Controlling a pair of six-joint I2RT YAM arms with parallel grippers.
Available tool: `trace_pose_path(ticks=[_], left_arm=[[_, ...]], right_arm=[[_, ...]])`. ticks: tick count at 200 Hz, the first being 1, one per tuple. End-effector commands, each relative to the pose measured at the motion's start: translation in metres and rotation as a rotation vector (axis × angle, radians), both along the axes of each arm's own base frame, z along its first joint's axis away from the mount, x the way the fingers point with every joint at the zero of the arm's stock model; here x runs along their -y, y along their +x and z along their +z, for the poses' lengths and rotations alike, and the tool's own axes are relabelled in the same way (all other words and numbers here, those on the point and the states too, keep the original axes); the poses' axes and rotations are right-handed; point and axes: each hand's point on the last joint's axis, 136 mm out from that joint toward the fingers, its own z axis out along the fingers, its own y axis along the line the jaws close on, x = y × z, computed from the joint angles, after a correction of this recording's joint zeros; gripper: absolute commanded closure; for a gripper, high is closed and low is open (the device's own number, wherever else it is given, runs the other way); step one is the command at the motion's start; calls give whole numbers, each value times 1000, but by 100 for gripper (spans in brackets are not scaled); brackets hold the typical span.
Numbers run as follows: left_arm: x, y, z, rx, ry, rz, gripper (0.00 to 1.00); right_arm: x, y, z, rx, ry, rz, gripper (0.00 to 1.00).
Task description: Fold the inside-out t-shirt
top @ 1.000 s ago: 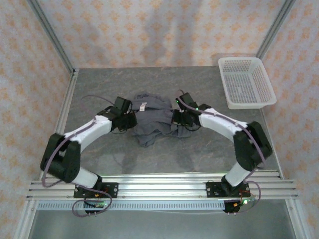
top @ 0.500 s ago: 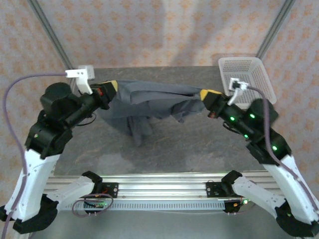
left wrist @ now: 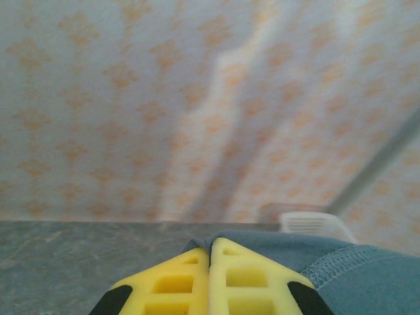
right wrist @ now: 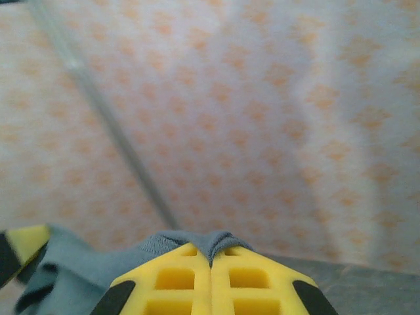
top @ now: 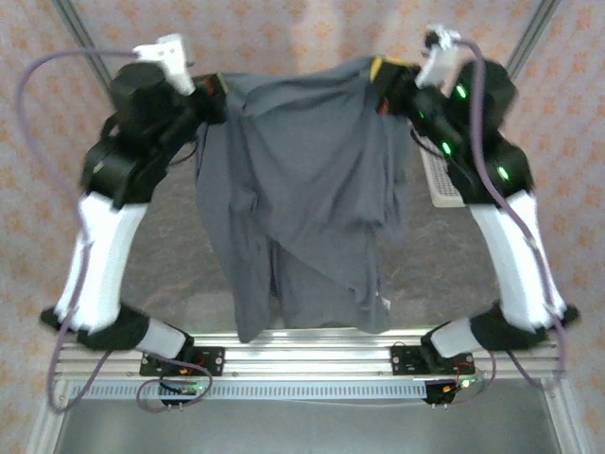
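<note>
Overhead, the top external camera takes in the whole arrangement: the inside-out t-shirt [top: 302,189] hangs as a wide slate-grey sheet in the air between the two arms. Its top edge is stretched from the left gripper [top: 216,87] to the right gripper [top: 383,74], and its lower folds drape down in front of the table [top: 180,255] toward the rail where the arm bases are bolted. A small pale label [top: 383,301] shows near the bottom right of the cloth. The wrist cameras give what that view cannot, namely the fingertips up close. On the left wrist, the yellow fingers [left wrist: 177,279] are pressed flat together with a grey fold poking out just past their tips, and a stitched hem runs away to the right. On the right wrist, the yellow fingers [right wrist: 252,279] meet likewise, with a bunched ridge of the same cloth pinched at their tips and more of it trailing off to the lower left. Both grippers are therefore clamped on the shirt's upper edge, one at each end. The white mesh basket [top: 437,180] sits at the far right of the table, mostly hidden behind the right arm in the overhead view and only a blurred pale rim in the left wrist view. It is empty.
</note>
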Motion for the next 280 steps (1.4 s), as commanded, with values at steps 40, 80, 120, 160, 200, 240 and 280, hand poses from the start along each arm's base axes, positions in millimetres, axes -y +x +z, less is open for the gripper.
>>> trace_pose_path(ticks=[40,80,120,160,200,240,280], left_arm=[[-43,169,-157,-304,47,226,25],[-8,130,-110,-221,0,-27,18],[60,13,-138,-193,47,-303,17],[124,-98,-271,-362,342,-627,19],[166,-134,-390,-709,608,-759,26],[203,-141,-452,-877,656,-859,29],[206,-144,-479,-910,768,-887,27]], right_arm=[[37,237,-176,-346,81,-131,15],[51,189,-186,-474,-70,-91,12],[40,76,-252,-734,-185,25,15],[71,-45,-350,-868,7,-157,16],[100,-101,-411,-1007,-23,-304,17],[104,-105,-414,-1021,-41,-319,15],[104,-103,-413,-1014,-37,-320,14]])
